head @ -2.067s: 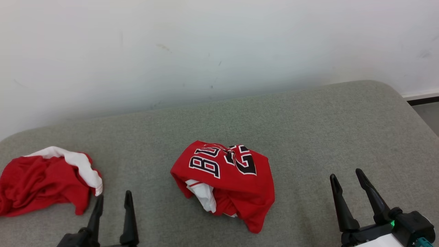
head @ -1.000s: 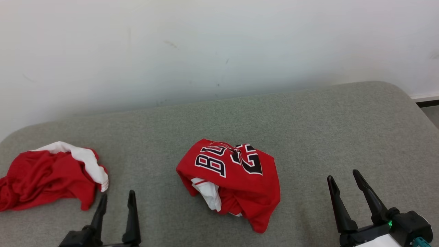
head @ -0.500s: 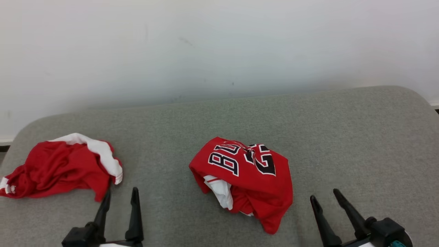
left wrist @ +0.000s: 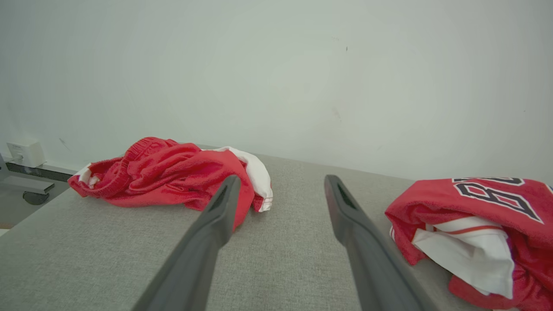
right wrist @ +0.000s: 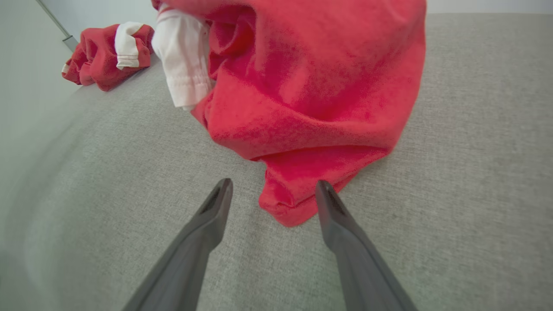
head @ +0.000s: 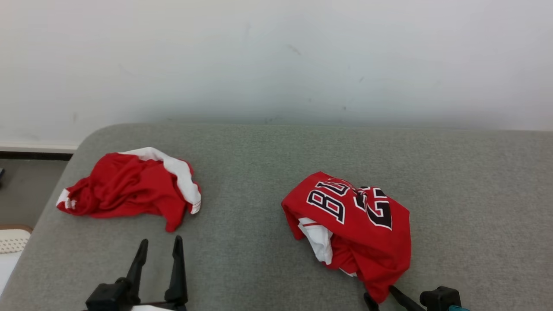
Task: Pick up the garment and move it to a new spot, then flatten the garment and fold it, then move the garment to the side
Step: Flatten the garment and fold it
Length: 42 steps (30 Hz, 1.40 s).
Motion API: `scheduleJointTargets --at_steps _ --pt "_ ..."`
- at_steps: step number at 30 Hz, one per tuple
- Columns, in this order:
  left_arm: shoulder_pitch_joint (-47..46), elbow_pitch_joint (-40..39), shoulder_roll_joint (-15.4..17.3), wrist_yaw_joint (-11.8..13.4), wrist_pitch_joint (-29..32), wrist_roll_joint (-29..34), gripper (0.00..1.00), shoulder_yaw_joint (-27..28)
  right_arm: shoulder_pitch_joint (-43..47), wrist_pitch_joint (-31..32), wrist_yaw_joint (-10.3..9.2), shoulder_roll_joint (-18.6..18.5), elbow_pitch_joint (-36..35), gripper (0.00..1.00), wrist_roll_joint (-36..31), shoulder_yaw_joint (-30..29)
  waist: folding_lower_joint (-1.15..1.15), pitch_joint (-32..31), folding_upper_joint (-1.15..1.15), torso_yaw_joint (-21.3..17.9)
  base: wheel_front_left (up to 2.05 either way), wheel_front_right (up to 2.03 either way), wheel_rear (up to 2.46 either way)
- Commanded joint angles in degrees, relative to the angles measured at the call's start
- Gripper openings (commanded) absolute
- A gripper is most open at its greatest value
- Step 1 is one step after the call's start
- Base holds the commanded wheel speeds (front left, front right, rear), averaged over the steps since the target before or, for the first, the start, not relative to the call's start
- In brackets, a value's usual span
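A crumpled red jersey (head: 358, 224) with black-and-white lettering and a white lining lies on the grey padded surface (head: 259, 164), right of centre. A second red and white garment (head: 125, 185) lies bunched near the surface's left end. My right gripper (head: 379, 293) is open at the jersey's near corner. In the right wrist view that red corner of the jersey (right wrist: 311, 86) lies between the spread fingers of the right gripper (right wrist: 274, 183). My left gripper (head: 160, 241) is open and holds nothing, just in front of the second garment (left wrist: 173, 172). The jersey (left wrist: 475, 203) is to its right.
A white wall (head: 276, 60) runs along the back of the surface. The surface's rounded left edge (head: 52, 203) drops to the floor, where a white object (head: 11, 242) sits. A small white box (left wrist: 23, 153) is fixed low on the wall.
The head camera has swung left, so the whole picture has shifted right. My right gripper has come in to the jersey's near corner. Both garments lie as before.
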Motion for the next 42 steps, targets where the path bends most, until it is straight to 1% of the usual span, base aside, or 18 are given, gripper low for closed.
scheduleJointTargets --at_steps 1,4,9,10,11,12,15,18,21,24,25,26,32,37,38,39,42 --pt "-0.5 0.2 0.2 0.1 0.0 -0.1 1.0 0.0 -1.1 0.2 -0.1 -0.2 1.2 1.0 0.2 0.1 0.0 0.2 0.0 1.5 0.0 0.0 0.0" --pt "-0.5 0.6 0.2 -0.1 0.0 -0.1 1.0 0.2 -1.9 0.7 -0.1 0.6 4.9 1.0 0.4 0.0 0.0 0.2 0.0 3.0 0.0 0.0 0.0" --pt "-0.3 0.7 0.2 -0.1 0.0 0.0 1.0 0.3 -3.3 0.7 -0.11 1.9 11.5 1.0 -1.5 -2.2 0.0 0.3 0.0 4.5 0.0 0.0 0.0" --pt "-0.3 0.7 0.2 -0.2 0.0 -0.1 1.0 0.3 -3.6 0.4 -0.11 2.2 12.3 0.67 -1.8 -2.4 0.0 0.3 0.0 4.6 0.0 0.0 0.0" --pt "-0.4 0.7 0.2 -0.1 0.0 -0.1 1.0 0.3 -3.9 0.0 -0.11 2.4 13.1 0.3 -2.4 -2.8 0.0 0.4 0.0 4.6 0.0 0.0 0.0" --pt "-0.4 0.7 0.2 0.0 0.0 -0.1 1.0 0.4 -4.2 -0.5 -0.11 2.5 13.8 0.0 -2.9 -3.2 0.0 0.4 0.0 4.5 0.0 0.0 0.0" --pt "-0.1 0.7 0.2 0.2 0.0 -0.4 1.0 0.5 -4.8 -1.1 -0.1 3.0 15.0 0.0 -3.3 -3.3 0.0 0.4 0.0 3.6 0.0 0.0 0.0" --pt "0.1 0.7 0.2 0.1 0.0 -0.6 1.0 0.5 -5.8 -2.0 -0.1 3.1 14.4 0.0 -3.5 -3.9 0.0 0.3 0.0 2.0 0.0 0.0 0.0" --pt "0.3 0.7 0.2 0.2 0.0 -0.8 1.0 0.3 -6.7 -3.1 -0.11 1.6 12.7 0.0 -4.4 -4.7 0.0 0.1 0.0 -0.2 0.0 0.0 0.0" --pt "0.5 0.4 0.2 0.3 0.0 -0.9 1.0 0.3 -7.6 -2.8 -0.1 0.1 9.5 0.0 -5.7 -4.1 0.0 0.3 0.0 -3.0 0.0 0.0 0.0" --pt "0.5 0.4 0.2 0.3 0.0 -0.9 1.0 0.3 -7.6 -2.8 -0.1 0.1 9.5 0.0 -5.7 -4.1 0.0 0.3 0.0 -3.0 0.0 0.0 0.0" --pt "0.4 0.2 0.2 0.4 0.0 -0.6 1.0 0.3 -8.3 -1.8 -0.11 -2.7 7.0 0.0 -6.4 -3.7 0.0 0.5 0.0 -5.0 0.0 0.0 0.0" --pt "-0.8 -0.1 0.2 0.1 0.0 -0.5 1.0 0.3 -8.8 1.7 -0.11 -10.0 -0.4 0.0 -5.4 -6.4 0.0 1.7 0.0 -9.5 0.0 0.0 0.0" --pt "-2.1 0.0 0.2 -0.5 0.0 0.3 1.0 0.5 -8.8 4.8 -0.11 -14.4 -6.2 0.0 -1.5 -8.7 0.0 3.9 0.0 -12.1 0.0 0.0 0.0" --pt "-2.1 0.0 0.2 -0.5 0.0 0.3 1.0 0.5 -8.8 4.8 -0.11 -14.4 -6.2 0.0 -1.5 -8.7 0.0 3.9 0.0 -12.1 0.0 0.0 0.0" --pt "-2.8 0.0 0.2 -0.8 0.0 0.9 1.0 0.6 -9.3 5.6 -0.11 -15.9 -7.4 0.0 -0.7 -9.8 0.0 5.1 0.0 -12.6 0.0 0.0 0.0" --pt "-3.5 -0.1 0.2 -1.2 0.0 1.5 1.0 0.8 -9.6 6.0 -0.1 -16.9 -7.5 0.0 0.2 -10.8 0.0 6.5 0.0 -12.9 0.0 0.0 0.0"
